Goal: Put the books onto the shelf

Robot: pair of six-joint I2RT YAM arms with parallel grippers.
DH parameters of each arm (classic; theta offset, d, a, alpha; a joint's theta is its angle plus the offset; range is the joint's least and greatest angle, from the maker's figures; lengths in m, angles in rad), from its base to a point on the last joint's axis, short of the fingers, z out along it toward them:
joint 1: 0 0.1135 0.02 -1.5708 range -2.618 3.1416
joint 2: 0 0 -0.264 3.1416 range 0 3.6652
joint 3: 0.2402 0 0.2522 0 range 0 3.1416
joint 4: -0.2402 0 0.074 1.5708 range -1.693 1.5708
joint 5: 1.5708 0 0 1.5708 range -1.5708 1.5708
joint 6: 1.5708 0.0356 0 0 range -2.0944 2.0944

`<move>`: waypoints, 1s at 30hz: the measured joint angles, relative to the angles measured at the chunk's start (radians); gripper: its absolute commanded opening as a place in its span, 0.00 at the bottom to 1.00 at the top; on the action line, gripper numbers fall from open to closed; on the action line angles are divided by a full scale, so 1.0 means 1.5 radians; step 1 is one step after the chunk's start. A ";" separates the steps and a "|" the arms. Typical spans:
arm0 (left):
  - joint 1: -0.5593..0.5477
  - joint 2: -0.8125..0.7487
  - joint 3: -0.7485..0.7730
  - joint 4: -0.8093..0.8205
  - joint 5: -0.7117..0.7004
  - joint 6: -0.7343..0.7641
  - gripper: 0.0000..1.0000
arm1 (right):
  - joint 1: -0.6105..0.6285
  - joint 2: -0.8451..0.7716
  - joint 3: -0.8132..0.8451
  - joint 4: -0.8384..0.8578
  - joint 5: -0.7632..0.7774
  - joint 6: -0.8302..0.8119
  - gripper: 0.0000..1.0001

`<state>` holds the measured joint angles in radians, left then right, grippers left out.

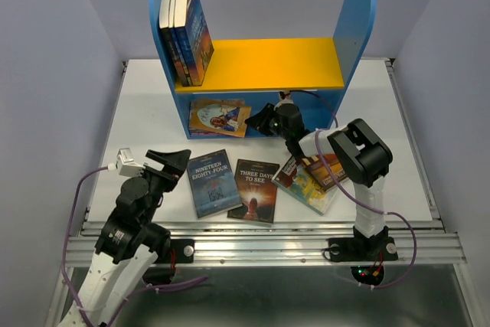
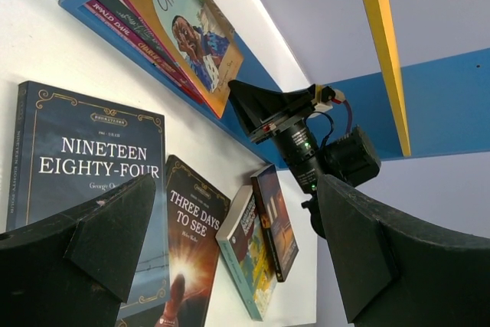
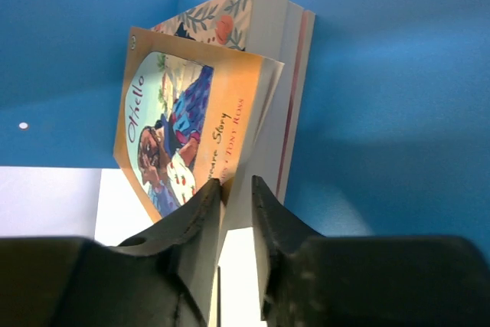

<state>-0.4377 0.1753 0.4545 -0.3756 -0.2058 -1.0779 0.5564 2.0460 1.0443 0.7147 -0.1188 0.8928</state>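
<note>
right tool (image 3: 233,189) sits at the mouth of the lower compartment (image 1: 321,105) of the shelf (image 1: 354,28), jaws nearly together either side of the near edge of the Othello book (image 3: 172,120); we can't tell if they bite or only straddle it

Othello book lies flat on a small stack in the left half of that compartment, cover bowed up, near edge poking out past the front. It's dead ahead of the tool, along its approach line. Its long axis looks to run roughly across the mouth, skewed to the walls. So we reckon the next move is a straight push inward, and the skew could jam a corner on the left panel

left tool (image 1: 172,160) has jaws wide apart, holding nothing, high over the desk (image 1: 398,151) just left of Nineteen Eighty-Four (image 1: 213,183). Three Days to See (image 1: 255,189) lies beside that, both flat, long axes running near-to-far. We'd give the left arm Nineteen Eighty-Four, since it's nearer
</note>
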 measured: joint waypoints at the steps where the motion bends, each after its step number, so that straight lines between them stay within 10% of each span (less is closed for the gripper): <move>1: 0.000 0.000 -0.002 0.000 0.001 0.000 0.99 | 0.000 0.000 0.001 0.000 0.000 -0.001 0.21; 8: 0.000 0.000 -0.003 0.006 0.007 -0.002 0.99 | 0.000 0.000 0.014 -0.003 0.001 -0.006 0.06; 30: 0.000 0.009 -0.021 0.024 0.015 -0.005 0.99 | 0.000 0.015 0.059 -0.024 0.033 0.006 0.04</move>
<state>-0.4377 0.1890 0.4225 -0.3397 -0.1833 -1.0847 0.5564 2.0689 1.1324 0.6788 -0.0689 0.9020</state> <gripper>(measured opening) 0.986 0.082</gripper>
